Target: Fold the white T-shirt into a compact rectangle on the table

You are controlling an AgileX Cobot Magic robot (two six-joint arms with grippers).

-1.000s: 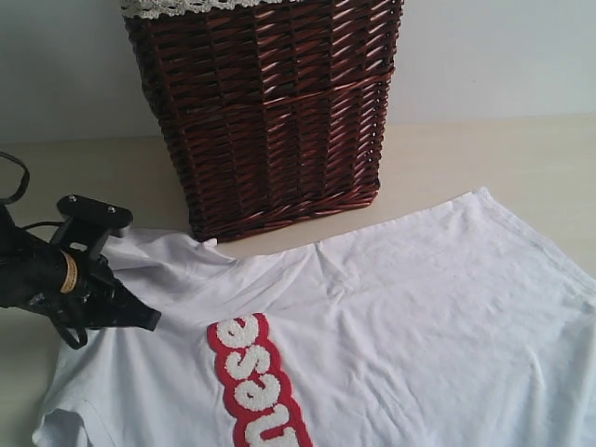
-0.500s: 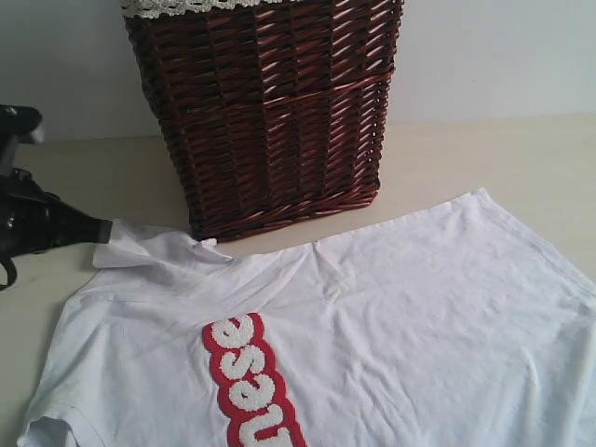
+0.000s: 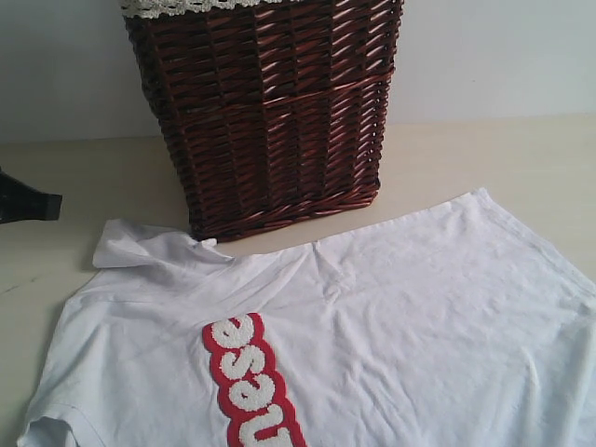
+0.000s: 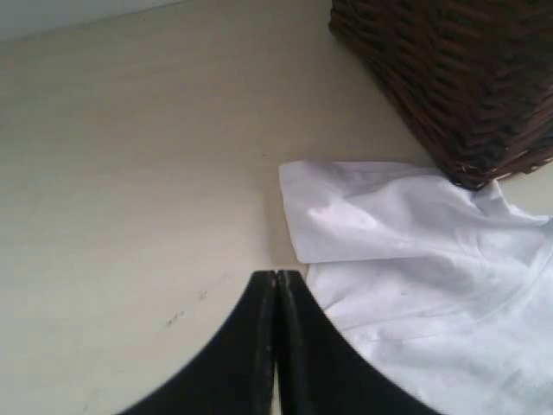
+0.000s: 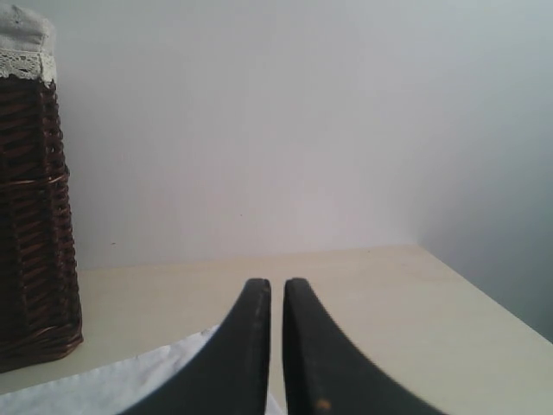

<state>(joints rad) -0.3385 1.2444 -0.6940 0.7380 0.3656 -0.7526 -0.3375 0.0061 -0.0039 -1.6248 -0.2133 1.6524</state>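
The white T-shirt [image 3: 391, 317] lies spread flat on the table [image 3: 93, 168], its red patch with fuzzy white letters [image 3: 250, 382] facing up. One sleeve [image 3: 140, 247] lies folded at the shirt's far left, next to the basket. My left gripper [image 3: 42, 205] shows only its tip at the left edge, shut and empty, apart from the sleeve. In the left wrist view the left gripper [image 4: 276, 275] hangs over bare table beside the sleeve [image 4: 371, 212]. My right gripper [image 5: 276, 284] is slightly open with nothing in it, above a shirt corner [image 5: 112, 385]. It is out of the exterior view.
A tall dark red-brown wicker basket [image 3: 270, 112] with a lace-trimmed liner stands behind the shirt, touching the folded sleeve's edge. A pale wall runs behind the table. Bare tabletop shows to the left of the shirt and to the right of the basket.
My left gripper has let go of the sleeve and drawn back to the left, almost out of the exterior view. The sleeve now lies still on the table.
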